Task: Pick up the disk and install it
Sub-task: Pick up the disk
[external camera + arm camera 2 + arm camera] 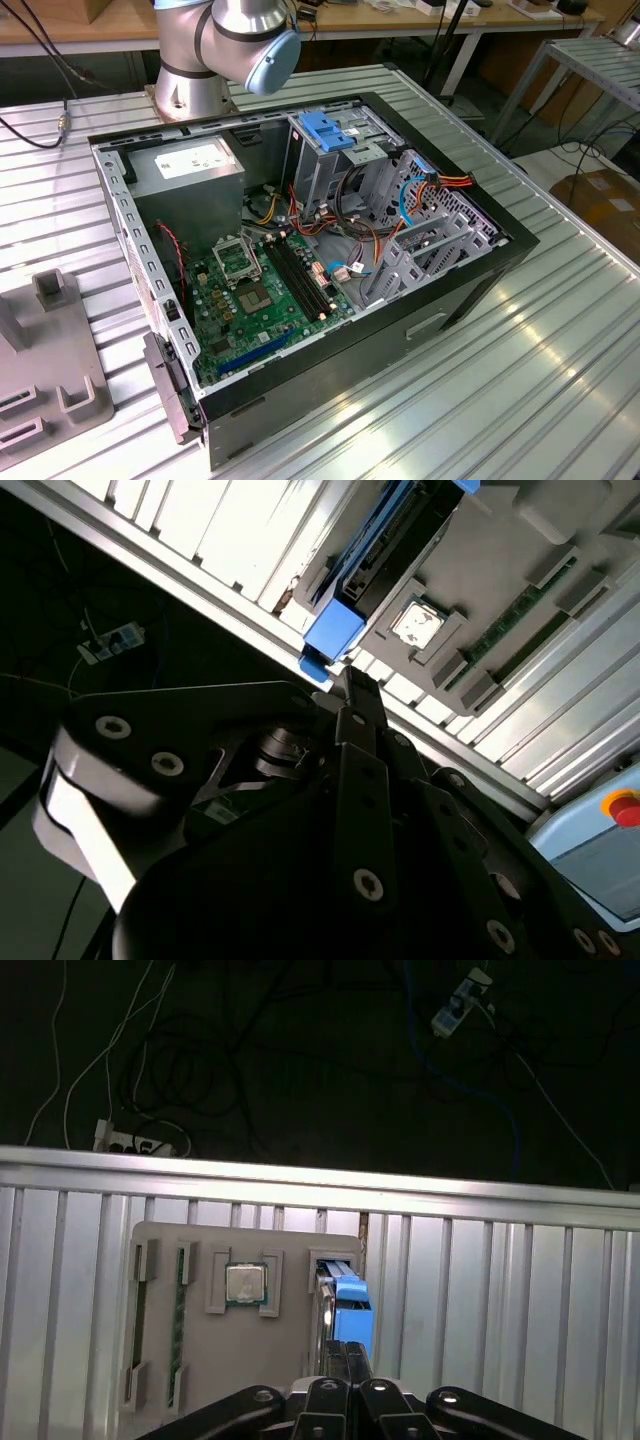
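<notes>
The end effector [346,1352] has its fingers pressed together with no gap showing, and I judge it holds nothing. Just past its tips is the disk [348,1305], standing on edge in a slot of a grey tray [250,1360]. Its long axis runs straight away from the end effector, in line with the fingers. In the second wrist view the tips [345,685] look close to touching the disk's blue rail [335,630], though I cannot tell if they do. To one side of the disk a chip [245,1283] sits in the same tray. The tray rests on a ribbed metal desk [480,1290], whose edge lies beyond. Past it is a dark floor with cables [250,1060]. The exterior view shows the open computer case [480,270], close beside the tray [50,390].
</notes>
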You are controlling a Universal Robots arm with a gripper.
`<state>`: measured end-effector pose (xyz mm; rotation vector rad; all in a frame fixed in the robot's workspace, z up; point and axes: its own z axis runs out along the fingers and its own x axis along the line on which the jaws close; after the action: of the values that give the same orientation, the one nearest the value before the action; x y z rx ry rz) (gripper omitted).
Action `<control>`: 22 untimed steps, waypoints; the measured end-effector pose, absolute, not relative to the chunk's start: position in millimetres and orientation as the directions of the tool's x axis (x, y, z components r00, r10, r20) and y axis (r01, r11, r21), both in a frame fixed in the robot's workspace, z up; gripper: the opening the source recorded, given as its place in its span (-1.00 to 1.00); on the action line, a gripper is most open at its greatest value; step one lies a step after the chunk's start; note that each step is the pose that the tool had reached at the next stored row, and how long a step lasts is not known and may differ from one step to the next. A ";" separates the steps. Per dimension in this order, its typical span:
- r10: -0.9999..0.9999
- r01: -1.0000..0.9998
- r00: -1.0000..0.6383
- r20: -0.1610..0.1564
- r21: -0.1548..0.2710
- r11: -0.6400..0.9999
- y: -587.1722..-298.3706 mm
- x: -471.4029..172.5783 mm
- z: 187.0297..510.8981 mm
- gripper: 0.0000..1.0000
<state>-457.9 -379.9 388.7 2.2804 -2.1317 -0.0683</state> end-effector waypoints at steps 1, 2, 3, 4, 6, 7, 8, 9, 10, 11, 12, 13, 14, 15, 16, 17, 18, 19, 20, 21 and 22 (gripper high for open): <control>-0.998 -0.997 0.067 -0.019 0.044 -0.068 -379.9 -457.9 388.7 -0.80; -0.998 -0.997 0.068 -0.019 0.044 -0.068 -379.9 -457.9 388.7 -0.80; -0.997 -0.996 0.073 -0.019 0.044 -0.074 -379.9 -457.9 388.7 -0.80; -0.996 -0.996 0.082 -0.019 0.044 -0.083 -380.0 -457.9 388.6 -0.80; -0.994 -0.993 0.112 -0.019 0.044 -0.113 -379.9 -457.9 388.5 -0.80; -0.991 -0.990 0.131 -0.019 0.044 -0.131 -379.9 -457.9 388.3 -0.80; -0.989 -0.988 0.150 -0.019 0.044 -0.150 -379.9 -457.9 388.0 -0.80; -0.987 -0.986 0.159 -0.019 0.044 -0.160 -379.9 -457.8 387.9 -0.80; -0.986 -0.985 0.167 -0.019 0.044 -0.167 -379.8 -457.6 387.7 -0.80; -0.985 -0.985 0.169 -0.019 0.044 -0.170 -379.8 -457.6 387.5 -0.77; -0.985 -0.984 0.171 -0.019 0.044 -0.172 -379.7 -457.5 387.1 -0.77; -0.985 -0.984 0.173 -0.019 0.044 -0.173 -379.7 -457.4 386.7 -0.77; -0.984 -0.983 0.175 -0.019 0.044 -0.176 -379.7 -457.4 385.6 -0.66; -0.984 -0.983 0.177 -0.019 0.044 -0.178 -379.7 -457.4 384.2 -0.54; -0.984 -0.983 0.180 -0.019 0.044 -0.180 -379.7 -457.4 382.4 -0.41; -0.983 -0.982 0.182 -0.018 0.044 -0.183 -379.7 -457.4 380.8 -0.29; -0.983 -0.982 0.184 -0.018 0.044 -0.184 -379.6 -457.4 378.8 -0.17; -0.983 -0.982 0.184 -0.018 0.044 -0.184 -379.6 -457.4 376.8 -0.05; -0.983 -0.982 0.184 -0.018 0.044 -0.184 -379.5 -457.3 375.1 -0.05; -0.983 -0.982 0.184 -0.018 0.044 -0.184 -379.1 -456.9 373.4 0.07; -0.983 -0.982 0.183 -0.018 0.043 -0.184 -377.5 -454.9 368.8 0.19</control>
<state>-454.9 -377.5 368.8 2.3992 -1.9933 -0.0653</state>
